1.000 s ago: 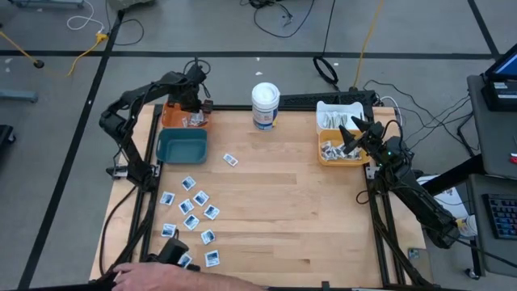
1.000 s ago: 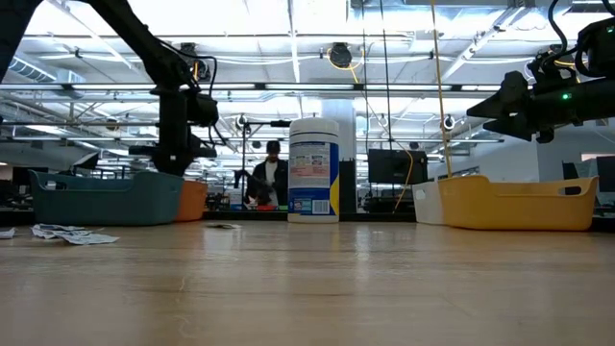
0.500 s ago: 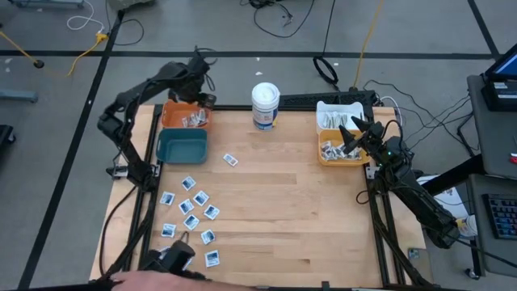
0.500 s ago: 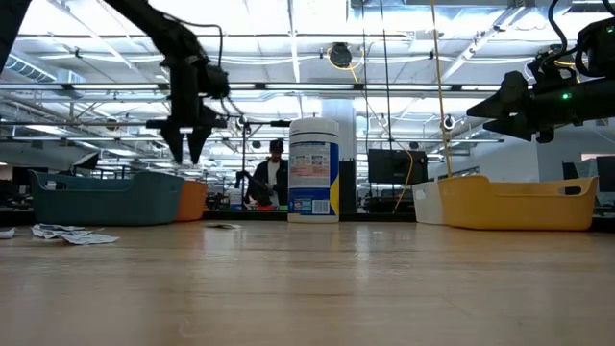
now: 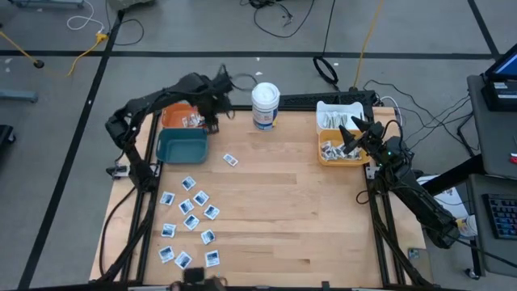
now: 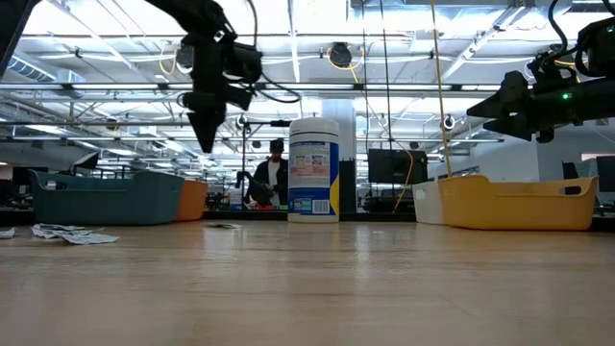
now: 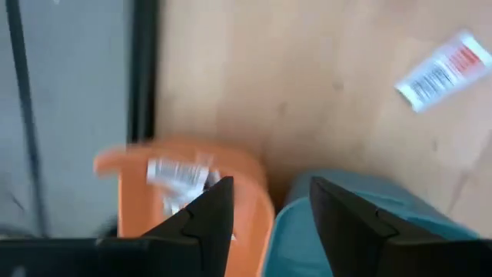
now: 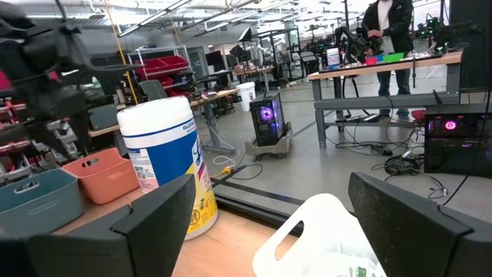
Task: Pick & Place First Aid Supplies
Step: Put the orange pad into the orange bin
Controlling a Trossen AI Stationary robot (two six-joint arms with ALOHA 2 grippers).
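The left pincer [image 5: 215,123] is hanging with fingers apart and empty beside the orange bin [image 5: 174,111]. The right pincer [image 5: 347,128] is hovering, fingers spread, over the yellow bin [image 5: 323,158]. Packets [image 5: 189,217] are lying scattered on the counter [image 5: 291,210], one packet [image 5: 230,160] near the teal bin [image 5: 181,148].

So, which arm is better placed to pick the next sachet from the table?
The left. Its gripper hangs open and empty beside the orange bin, on the sachets' side. The right gripper waits over the yellow bin, across the table.
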